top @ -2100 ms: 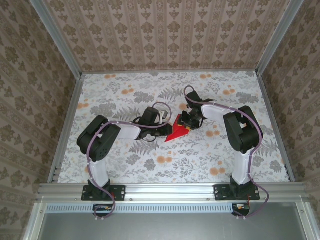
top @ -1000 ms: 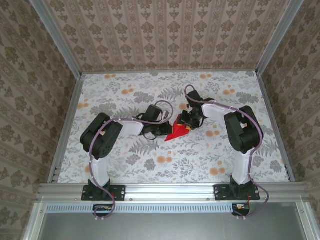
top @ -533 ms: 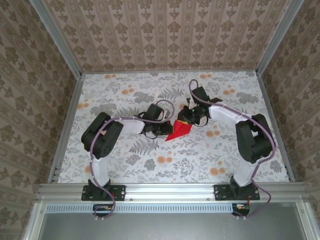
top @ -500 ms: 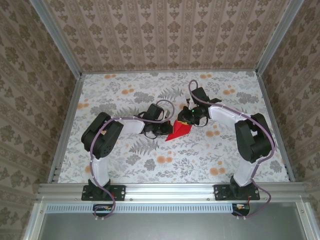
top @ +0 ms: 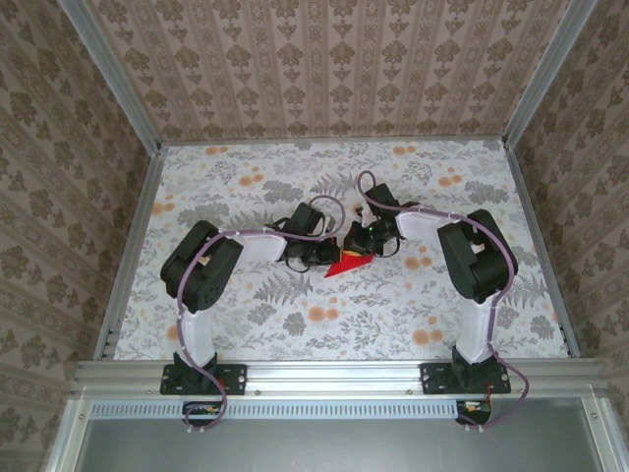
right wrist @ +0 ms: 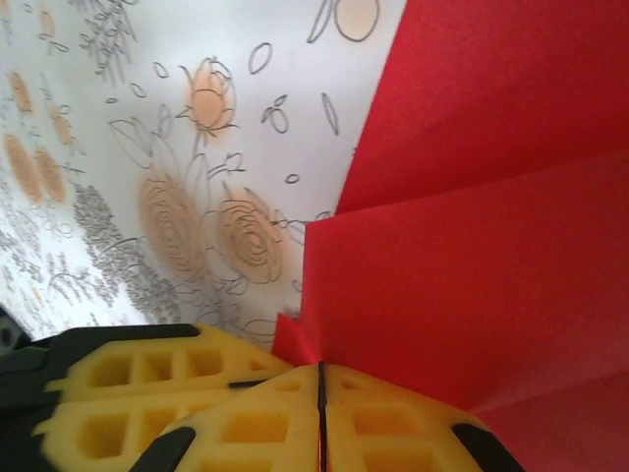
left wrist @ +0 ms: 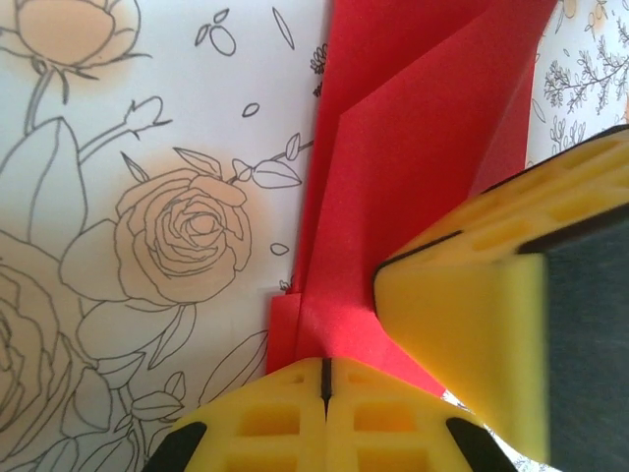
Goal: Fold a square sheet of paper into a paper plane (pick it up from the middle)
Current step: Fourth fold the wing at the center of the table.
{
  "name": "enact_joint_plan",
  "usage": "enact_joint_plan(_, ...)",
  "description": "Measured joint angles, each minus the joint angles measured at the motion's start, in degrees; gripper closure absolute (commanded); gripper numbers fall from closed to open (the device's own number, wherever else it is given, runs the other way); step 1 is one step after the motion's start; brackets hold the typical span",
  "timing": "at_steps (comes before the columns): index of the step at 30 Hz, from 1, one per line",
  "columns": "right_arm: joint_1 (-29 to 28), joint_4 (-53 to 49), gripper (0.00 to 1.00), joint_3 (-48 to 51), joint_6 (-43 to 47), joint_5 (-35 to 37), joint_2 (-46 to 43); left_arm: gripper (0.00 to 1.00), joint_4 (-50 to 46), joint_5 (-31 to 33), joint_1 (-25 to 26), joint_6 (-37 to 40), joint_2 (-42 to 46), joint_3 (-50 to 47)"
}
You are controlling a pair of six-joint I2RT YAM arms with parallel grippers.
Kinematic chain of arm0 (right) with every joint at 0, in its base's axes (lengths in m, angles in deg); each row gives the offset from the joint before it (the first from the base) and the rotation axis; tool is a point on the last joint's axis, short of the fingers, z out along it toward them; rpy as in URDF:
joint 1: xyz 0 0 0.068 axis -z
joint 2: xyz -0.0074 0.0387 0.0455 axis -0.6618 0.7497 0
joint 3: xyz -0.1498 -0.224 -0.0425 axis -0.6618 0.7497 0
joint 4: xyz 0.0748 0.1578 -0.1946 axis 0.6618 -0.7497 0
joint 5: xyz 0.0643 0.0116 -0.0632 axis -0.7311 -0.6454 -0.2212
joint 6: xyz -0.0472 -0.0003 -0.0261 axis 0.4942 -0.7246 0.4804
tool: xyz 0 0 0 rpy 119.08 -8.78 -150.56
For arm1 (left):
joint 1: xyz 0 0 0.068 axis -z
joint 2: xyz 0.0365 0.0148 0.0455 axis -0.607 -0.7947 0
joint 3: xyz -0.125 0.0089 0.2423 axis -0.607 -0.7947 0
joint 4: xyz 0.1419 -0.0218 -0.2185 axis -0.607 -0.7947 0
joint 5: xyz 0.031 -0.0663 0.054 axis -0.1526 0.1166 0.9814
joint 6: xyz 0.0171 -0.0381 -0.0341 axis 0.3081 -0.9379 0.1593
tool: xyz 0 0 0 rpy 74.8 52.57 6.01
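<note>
The square sheet of paper (top: 347, 265), bright red and folded into a layered pointed shape, lies at the middle of the flowered table (top: 246, 187). My left gripper (top: 327, 258) comes in from the left, my right gripper (top: 367, 243) from the upper right, and they meet over it. In the left wrist view the left gripper (left wrist: 322, 362) is shut on an edge of the paper (left wrist: 413, 147), with a right finger (left wrist: 462, 324) close beside it. In the right wrist view the right gripper (right wrist: 319, 366) pinches a corner of the creased paper (right wrist: 472, 246), the left fingers (right wrist: 128, 383) beside it.
Patterned walls (top: 324, 69) and metal rails (top: 128, 246) enclose the table on three sides. Both arm bases (top: 201, 374) sit on the near rail. Bare tabletop lies to the left, right and front of the paper.
The right gripper has closed on the paper's corner, and its arm swung out and back in. The left gripper has also closed on the paper, and the paper sits slightly flatter.
</note>
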Motion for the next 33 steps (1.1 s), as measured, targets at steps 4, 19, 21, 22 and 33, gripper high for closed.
enact_joint_plan(4,0.74,0.31,0.91,0.35,2.62,0.15,0.17,1.00,-2.01,1.22,0.37,0.35,-0.20,1.07)
enact_joint_plan(19,5.53,4.90,0.90,3.08,10.60,0.94,-1.03,1.00,-5.33,3.58,1.22,2.14,-0.48,2.91)
enact_joint_plan(21,5.42,6.34,0.89,4.42,10.64,-0.52,-2.40,1.00,-5.79,3.78,1.36,2.21,-0.59,3.23)
enact_joint_plan(22,5.18,6.86,0.89,4.90,10.62,-1.03,-2.91,1.00,-5.95,3.93,1.42,2.29,-0.59,3.30)
enact_joint_plan(33,1.03,9.51,0.90,7.50,9.79,-3.98,-2.75,1.00,-6.99,4.68,1.60,2.40,-0.63,3.87)
